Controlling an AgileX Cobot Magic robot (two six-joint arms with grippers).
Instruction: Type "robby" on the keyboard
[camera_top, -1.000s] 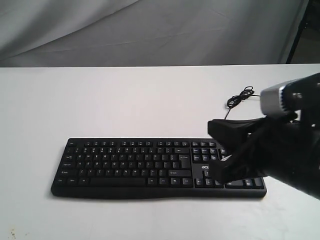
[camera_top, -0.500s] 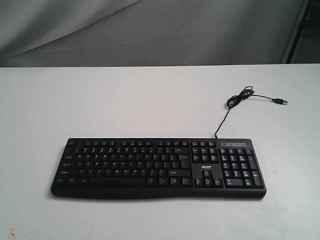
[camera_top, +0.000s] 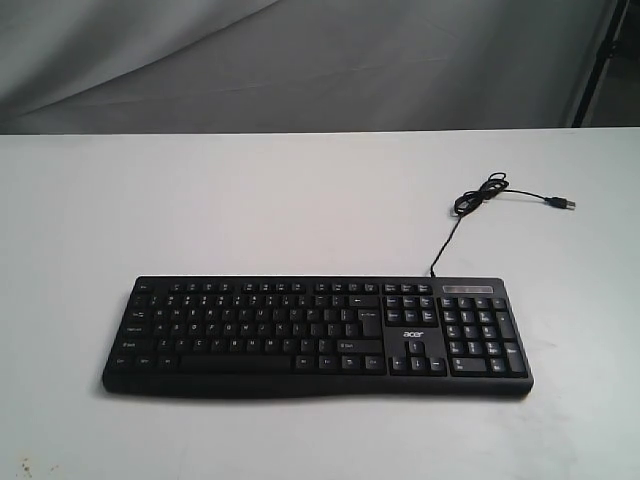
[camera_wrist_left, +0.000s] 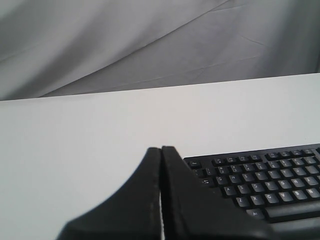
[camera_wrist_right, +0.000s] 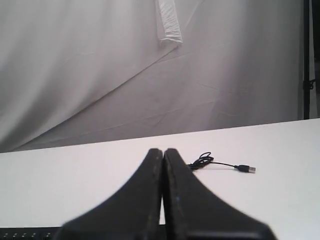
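The wide black keyboard (camera_top: 316, 335) with white legends and an "acer" logo lies on the white table, near the front edge. Its thin black cable (camera_top: 470, 205) runs back right in a small coil to a loose USB plug (camera_top: 562, 202). Neither arm shows in the exterior view. In the left wrist view my left gripper (camera_wrist_left: 161, 148) is shut with nothing in it, held above the table beside the keyboard's (camera_wrist_left: 260, 182) Esc corner. In the right wrist view my right gripper (camera_wrist_right: 163, 150) is shut and empty, with the coiled cable (camera_wrist_right: 202, 161) and plug beyond it.
A grey cloth backdrop (camera_top: 300, 60) hangs behind the table's far edge. A dark stand pole (camera_top: 600, 60) rises at the back right. White table top (camera_top: 250, 200) lies bare behind the keyboard.
Two seconds ago the right arm hung over the keyboard's number pad in the exterior view. It pulled back out of that view and has stayed out since.
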